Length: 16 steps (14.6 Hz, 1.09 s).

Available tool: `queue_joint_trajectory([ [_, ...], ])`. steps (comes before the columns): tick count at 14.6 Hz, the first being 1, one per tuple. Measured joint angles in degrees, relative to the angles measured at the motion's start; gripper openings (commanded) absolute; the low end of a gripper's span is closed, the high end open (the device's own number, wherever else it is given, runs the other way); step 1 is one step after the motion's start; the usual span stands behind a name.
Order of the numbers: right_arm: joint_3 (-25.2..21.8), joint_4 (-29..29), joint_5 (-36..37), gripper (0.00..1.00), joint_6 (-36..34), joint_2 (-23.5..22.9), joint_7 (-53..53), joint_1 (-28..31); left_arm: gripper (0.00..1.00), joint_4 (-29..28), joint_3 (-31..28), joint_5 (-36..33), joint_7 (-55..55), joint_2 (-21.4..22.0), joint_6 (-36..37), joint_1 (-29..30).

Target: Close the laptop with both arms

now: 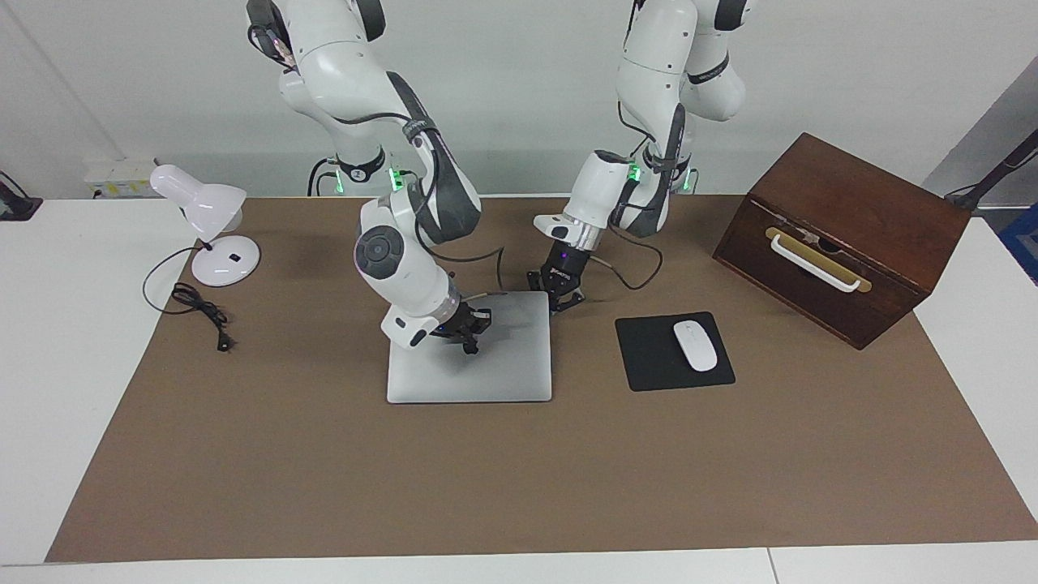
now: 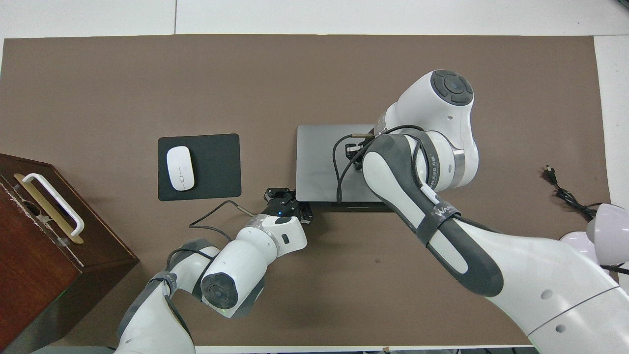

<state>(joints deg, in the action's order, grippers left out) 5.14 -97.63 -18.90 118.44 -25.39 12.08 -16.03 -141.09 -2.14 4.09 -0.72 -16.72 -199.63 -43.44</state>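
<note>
The laptop (image 1: pixel 470 365) lies shut and flat on the brown mat (image 1: pixel 519 487) that covers the table (image 1: pixel 49 365), about midway between the table's 2 ends and about midway between the robots' edge and the edge away from them. Its plain grey lid faces up; its sides run square to the table's edges, and it is oblong in outline, its long axis running along the table's length. No logo can be made out on the lid.

The right claw (image 1: pixel 469 334) is on the lid, near its middle, fingertips together and gripping nothing. The left claw (image 1: pixel 565 297) is at the laptop's corner nearest the robots on the left arm's side, fingertips also closed and empty; whether it touches the corner is not clear.

A black mouse pad (image 1: pixel 649 357) with a white mouse (image 1: pixel 696 345) on it lies beside the laptop toward the left arm's end, a bare strip of mat between them. A dark wooden box (image 1: pixel 843 235) with a white handle stands near that end's corner by the robots. A white desk lamp (image 1: pixel 207 219) and its black cord (image 1: pixel 199 308) sit at the right arm's end.

The wide band of mat from the laptop to the table's edge away from the robots is open. A strap on the right arm (image 2: pixel 442 216) carries white lettering, too partial to read surely.
</note>
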Motion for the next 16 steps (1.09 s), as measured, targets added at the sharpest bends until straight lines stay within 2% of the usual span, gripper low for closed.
queue_joint_trajectory([
  [9,-0.2,1.2,0.0,0.0,-0.7,0.1,0.0,0.1,0.0,0.0,0.0,0.0,0.0,0.0,0.0,0.0],
  [13,-0.8,5.7,1.5,0.0,-6.6,1.5,0.0,0.8,0.0,0.0,0.0,0.0,0.0,0.0,0.0,0.0],
  [16,-1.1,6.8,5.0,0.01,-10.0,5.1,0.0,1.5,0.0,0.0,0.0,0.0,0.0,0.0,0.0,0.0],
])
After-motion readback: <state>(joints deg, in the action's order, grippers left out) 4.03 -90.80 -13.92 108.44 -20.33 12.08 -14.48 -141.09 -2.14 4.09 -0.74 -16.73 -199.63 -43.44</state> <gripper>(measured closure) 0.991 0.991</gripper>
